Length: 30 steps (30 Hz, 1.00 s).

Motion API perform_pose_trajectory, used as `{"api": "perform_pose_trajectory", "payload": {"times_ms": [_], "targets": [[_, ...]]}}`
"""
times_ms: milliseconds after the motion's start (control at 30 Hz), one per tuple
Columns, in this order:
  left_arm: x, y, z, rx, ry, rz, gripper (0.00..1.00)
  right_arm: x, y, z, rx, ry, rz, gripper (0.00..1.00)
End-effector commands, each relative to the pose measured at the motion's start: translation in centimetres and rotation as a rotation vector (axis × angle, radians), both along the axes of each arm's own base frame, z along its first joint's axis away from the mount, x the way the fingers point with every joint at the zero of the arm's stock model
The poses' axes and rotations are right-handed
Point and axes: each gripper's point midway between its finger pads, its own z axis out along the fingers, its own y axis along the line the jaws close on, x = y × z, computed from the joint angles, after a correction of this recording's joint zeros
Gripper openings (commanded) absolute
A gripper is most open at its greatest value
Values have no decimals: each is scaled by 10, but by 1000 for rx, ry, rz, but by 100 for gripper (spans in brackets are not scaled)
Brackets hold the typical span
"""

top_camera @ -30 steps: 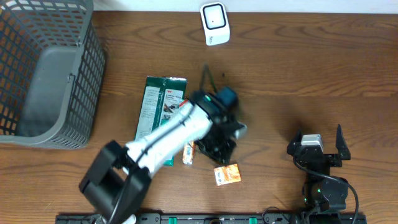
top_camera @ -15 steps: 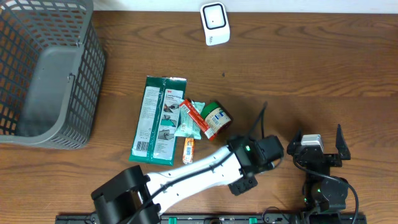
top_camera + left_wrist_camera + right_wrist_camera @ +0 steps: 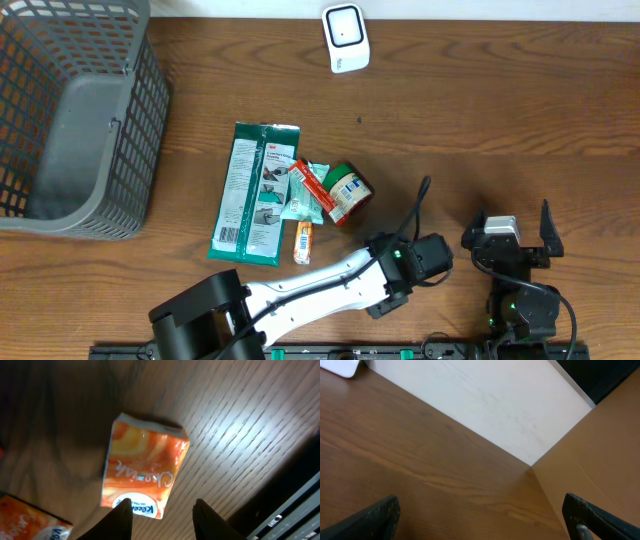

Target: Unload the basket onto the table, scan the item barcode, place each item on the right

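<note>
An orange Kleenex tissue pack point(image 3: 145, 467) lies flat on the wood table in the left wrist view. My left gripper point(image 3: 162, 503) hovers just over its near edge, jaws open, nothing between them; the left fingertip point(image 3: 125, 506) overlaps the pack's label. In the overhead view my left arm point(image 3: 410, 258) covers that pack. The white scanner point(image 3: 345, 38) stands at the table's far edge. My right gripper point(image 3: 510, 240) rests at the front right, wide open and empty point(image 3: 480, 510).
A grey basket point(image 3: 80, 110) sits at the far left. A green flat pack point(image 3: 255, 190), a green-lidded can point(image 3: 347, 192), a teal packet point(image 3: 300, 207) and a small tube point(image 3: 303, 243) cluster mid-table. Another orange packet corner point(image 3: 30, 520) shows beside the tissue pack.
My left arm swung from the item cluster to the front right and now covers the orange pack in the overhead view. Its jaws opened slightly. The right arm stayed still.
</note>
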Motion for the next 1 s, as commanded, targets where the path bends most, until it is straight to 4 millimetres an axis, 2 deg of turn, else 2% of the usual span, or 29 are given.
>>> {"api": "perform_pose_trajectory", "payload": {"times_ms": [0, 200, 233, 567, 967], "targets": [[2, 3, -1, 0, -20, 19, 40, 0, 0, -1, -7, 4, -2, 99], [2, 3, -17, -27, -29, 20, 42, 0, 0, -1, -7, 4, -2, 99], [2, 3, -18, -30, -30, 19, 45, 0, 0, -1, -7, 3, -2, 99], [11, 0, -32, -46, -81, 24, 47, 0, 0, -1, -7, 4, -2, 99], [60, 16, -22, 41, -363, 79, 46, 0, 0, -1, -7, 4, -2, 99]]}}
